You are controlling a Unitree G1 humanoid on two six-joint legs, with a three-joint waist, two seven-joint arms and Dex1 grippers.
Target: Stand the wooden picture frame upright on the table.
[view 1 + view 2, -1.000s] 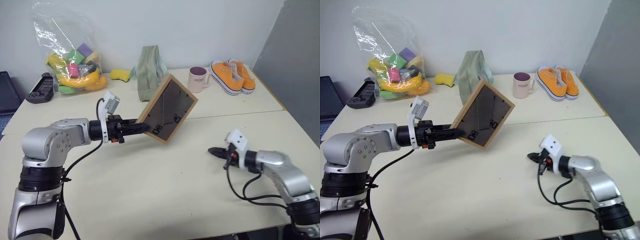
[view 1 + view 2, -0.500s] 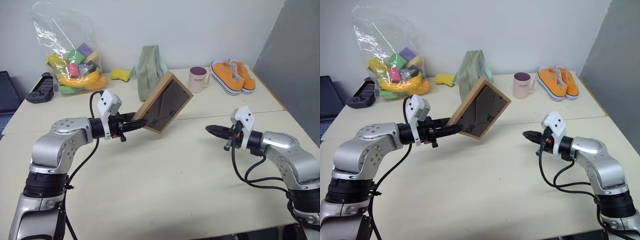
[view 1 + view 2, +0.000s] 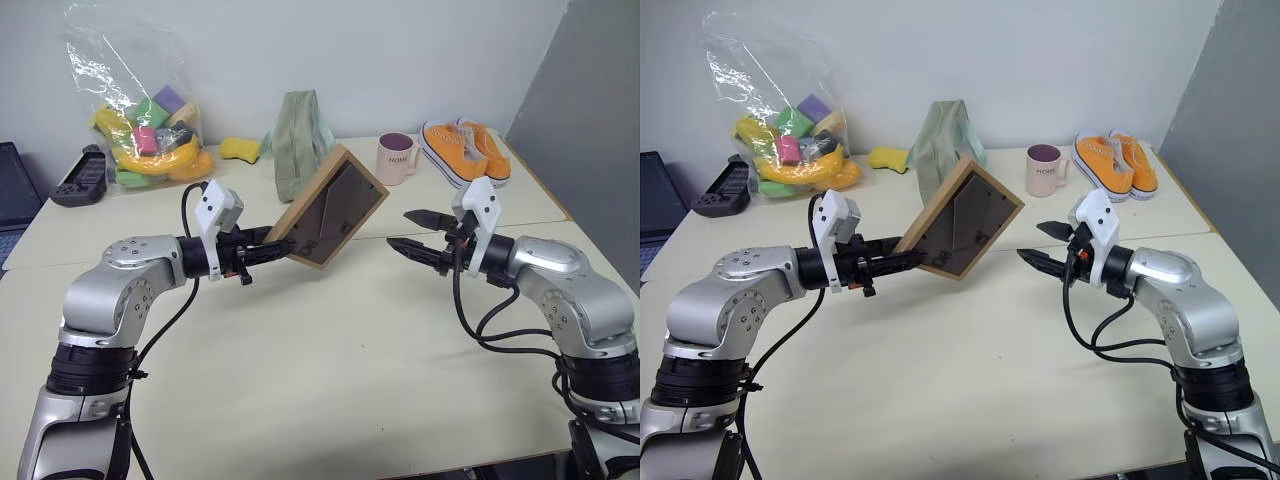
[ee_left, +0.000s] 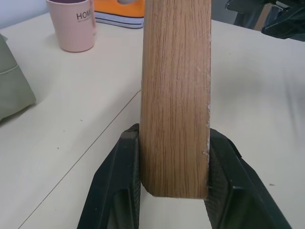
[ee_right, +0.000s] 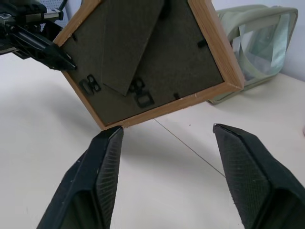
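Wooden picture frame [image 3: 327, 208] aloft near a "HOME" mug [image 3: 397, 159].

I seem to be in a plain test room or lab, not a home. The surface [image 3: 330, 380] under my arms is a wide pale cream top with a seam across it, set against a bare white wall [image 3: 400, 60] with a grey partition [image 3: 590, 110] at one side. Beyond my left end effector [image 3: 275, 243] lie unrelated props: a clear plastic bag of coloured toys [image 3: 140, 120], a yellow sponge [image 3: 240, 149], a black game controller [image 3: 80, 177] and the edge of a laptop [image 3: 12, 195]. Past my right end effector [image 3: 413, 232] stand a pink mug [image 3: 396, 159] and orange shoes [image 3: 465, 150]; a green cloth bag [image 3: 298, 140] sits between.
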